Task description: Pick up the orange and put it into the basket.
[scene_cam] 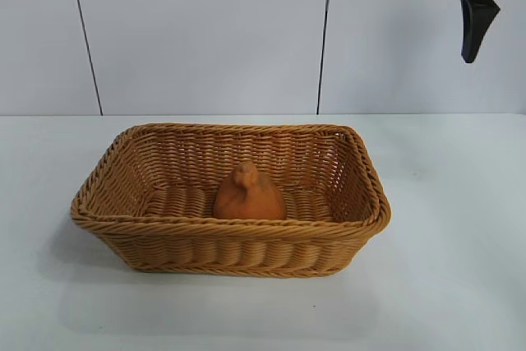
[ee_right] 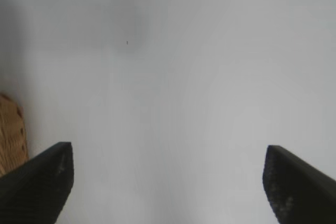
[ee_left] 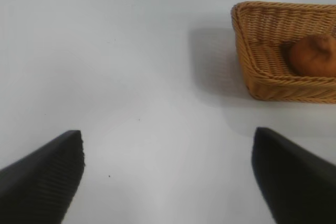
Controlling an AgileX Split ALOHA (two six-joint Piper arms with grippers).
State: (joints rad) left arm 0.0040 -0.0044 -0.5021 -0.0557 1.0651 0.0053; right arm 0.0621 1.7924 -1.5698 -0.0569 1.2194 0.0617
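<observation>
Hanging above the table (ee_right: 173, 77), right end effector (ee_right: 168, 182) gapes wide, holding nothing.

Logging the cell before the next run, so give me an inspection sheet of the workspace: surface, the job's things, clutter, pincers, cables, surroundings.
Surface: white table, bare apart from the basket; a few tiny dark specks in the wrist views.
Job's things: orange sits inside the wicker basket, on its floor near the front wall, knob up.
Clutter: nothing seen.
Pincers: right pincer open and empty, high above the table to the basket's right in the exterior view; left pincer open and empty, over bare table away from the basket.
Cables: nothing seen.
Surroundings: pale panelled wall with dark vertical seams behind the table.
</observation>
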